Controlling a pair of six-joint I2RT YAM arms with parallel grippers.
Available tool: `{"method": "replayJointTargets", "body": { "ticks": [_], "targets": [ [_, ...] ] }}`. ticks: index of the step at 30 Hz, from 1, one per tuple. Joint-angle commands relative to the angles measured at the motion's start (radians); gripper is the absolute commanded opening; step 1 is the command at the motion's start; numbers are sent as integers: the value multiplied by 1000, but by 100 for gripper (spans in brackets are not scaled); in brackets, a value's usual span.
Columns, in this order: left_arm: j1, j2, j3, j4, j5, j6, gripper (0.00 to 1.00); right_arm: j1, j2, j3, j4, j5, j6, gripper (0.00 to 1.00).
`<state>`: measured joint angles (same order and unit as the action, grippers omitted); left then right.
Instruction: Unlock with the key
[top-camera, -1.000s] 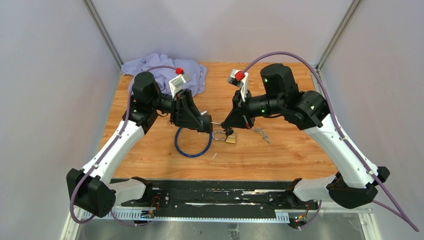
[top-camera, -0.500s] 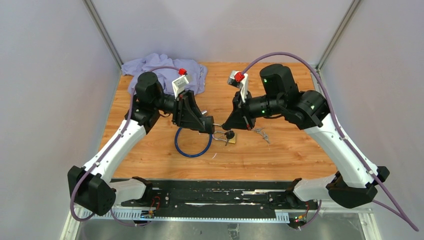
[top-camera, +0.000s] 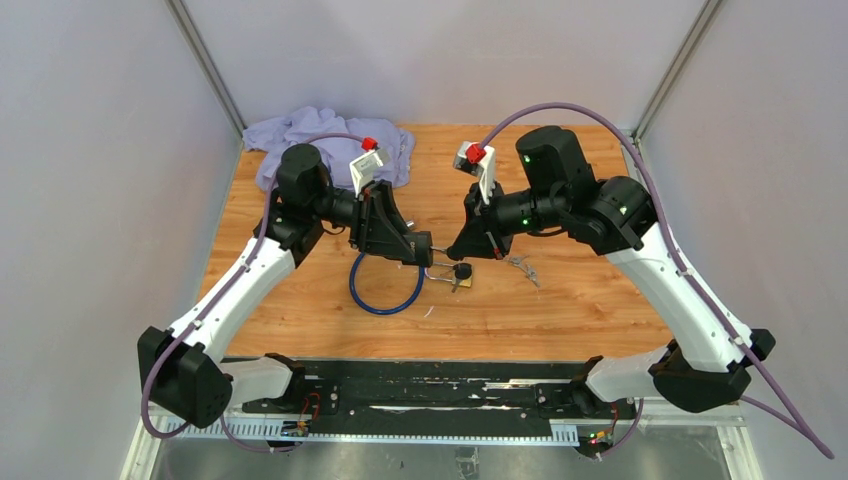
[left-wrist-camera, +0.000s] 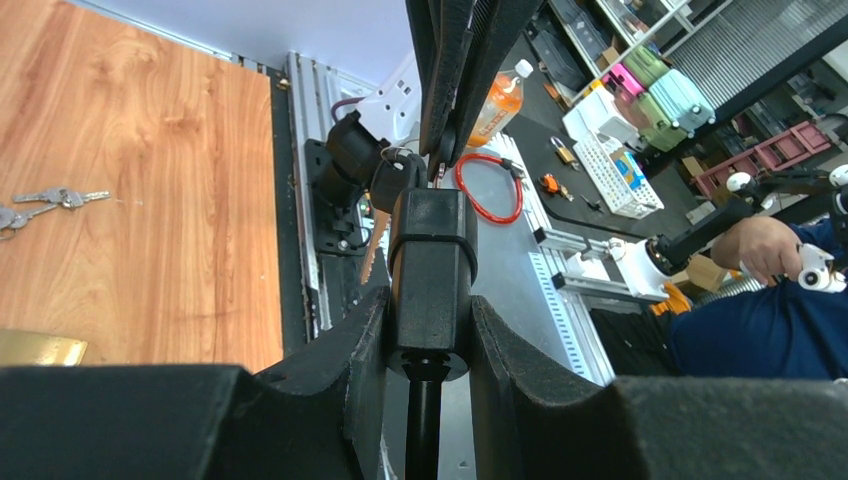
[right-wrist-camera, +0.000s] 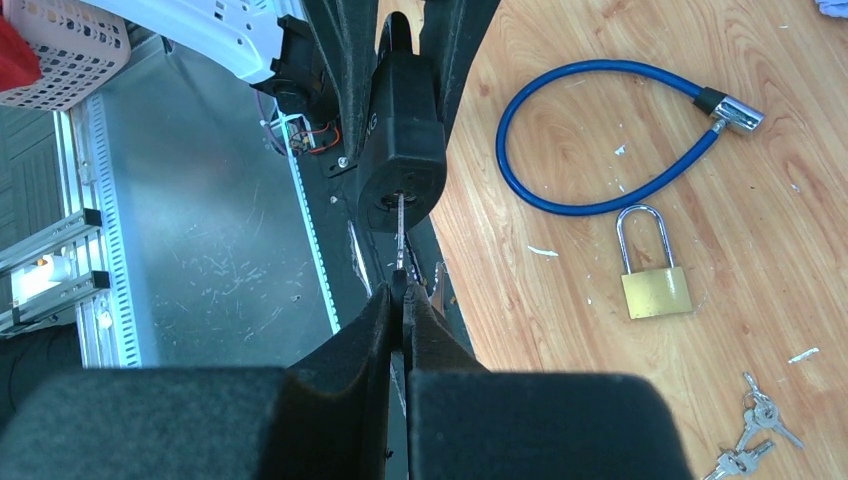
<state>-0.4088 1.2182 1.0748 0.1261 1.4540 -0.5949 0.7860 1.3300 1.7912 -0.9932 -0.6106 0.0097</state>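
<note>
Mid-frame, left hand (left-wrist-camera: 428, 330) clamps a black lock body (left-wrist-camera: 430, 240); right hand (right-wrist-camera: 400, 290) pinches the key (right-wrist-camera: 400, 225) inserted in it.

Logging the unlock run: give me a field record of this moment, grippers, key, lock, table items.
left gripper: closed on black lock body, raised above table
right gripper: shut on key
key: shaft in the lock body's keyhole
blue cable: looped on table, metal end bare
brass padlock: flat beside cable, shackle looks closed
spare keys: on table near padlock
purple cloth: far left corner
</note>
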Motion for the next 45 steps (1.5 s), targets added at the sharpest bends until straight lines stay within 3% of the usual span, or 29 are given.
{"method": "replayJointTargets", "body": {
  "ticks": [1,36,45],
  "targets": [
    [-16,-4,51,50,-56,3,0,23,26,37,-11,-25,-10,1],
    [-59,-53,-31,50,-111,62,0,26,127,145,-17,-140,63,0],
    [-64,-53,23,46,-178,40,0,66,128,78,50,-120,90,1]
  ]
}}
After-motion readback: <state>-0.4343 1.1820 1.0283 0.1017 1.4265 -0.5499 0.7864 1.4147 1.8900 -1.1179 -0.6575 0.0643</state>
